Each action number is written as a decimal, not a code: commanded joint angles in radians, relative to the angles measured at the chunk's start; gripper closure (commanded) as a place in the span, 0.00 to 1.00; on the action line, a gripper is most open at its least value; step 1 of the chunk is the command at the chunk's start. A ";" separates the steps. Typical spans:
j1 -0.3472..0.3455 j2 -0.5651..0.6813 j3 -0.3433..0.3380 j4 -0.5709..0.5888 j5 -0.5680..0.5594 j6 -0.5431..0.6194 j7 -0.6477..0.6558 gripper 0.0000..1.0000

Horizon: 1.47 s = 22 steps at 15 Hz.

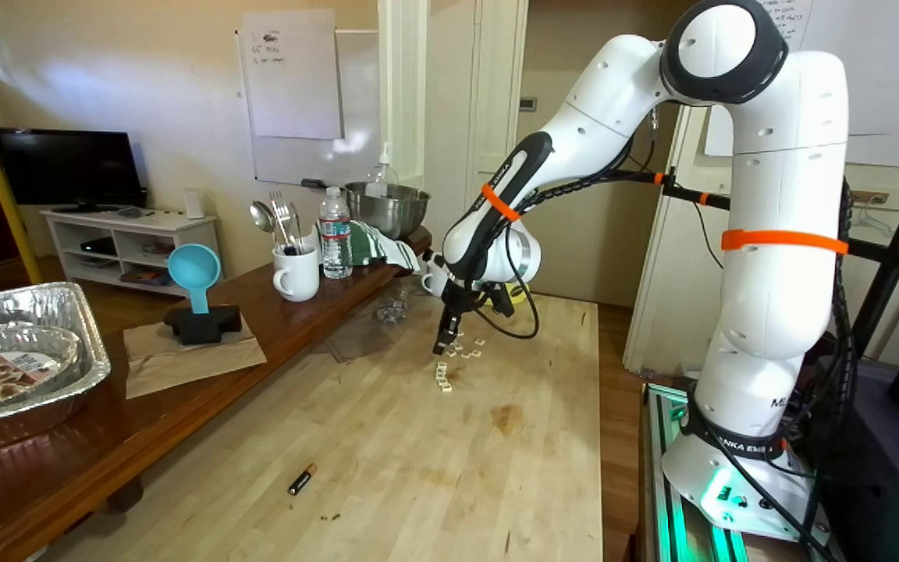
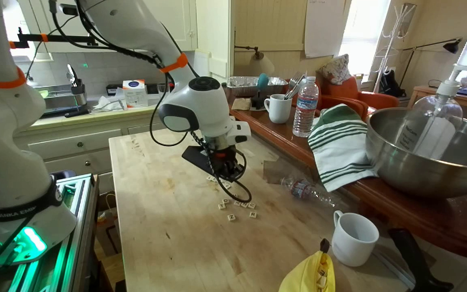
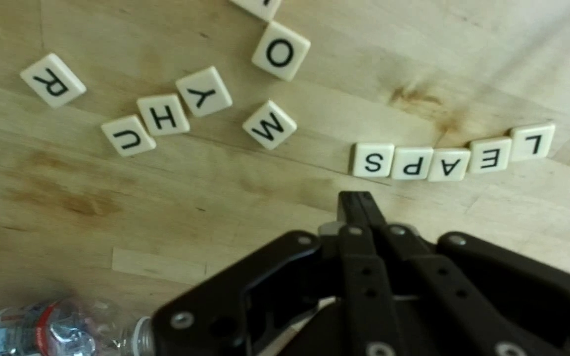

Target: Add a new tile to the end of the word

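White arm [image 1: 594, 125] arched, gripper [image 3: 357, 199] angled downward near tiles [image 3: 448, 165] spelling LEAPS, jaws pressed together

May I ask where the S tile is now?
In the wrist view, the S tile is right of centre, immediately left of the P tile.

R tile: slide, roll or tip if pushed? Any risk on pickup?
The R tile lies flat on the table, so a push would probably slide it rather than roll or tip it. Its straight, crisp edges suggest it's stiff. Its sides look low, so a pinch may find little to hold and slip.
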 commanded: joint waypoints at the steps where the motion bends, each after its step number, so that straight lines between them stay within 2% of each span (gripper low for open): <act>1: 0.004 -0.027 -0.041 -0.024 -0.029 -0.018 0.054 1.00; 6: 0.008 -0.002 -0.073 -0.008 -0.027 -0.002 0.070 1.00; 16: -0.001 0.060 -0.080 0.033 0.000 0.029 0.049 1.00; 22: 0.007 0.107 -0.102 0.054 -0.026 0.018 0.058 1.00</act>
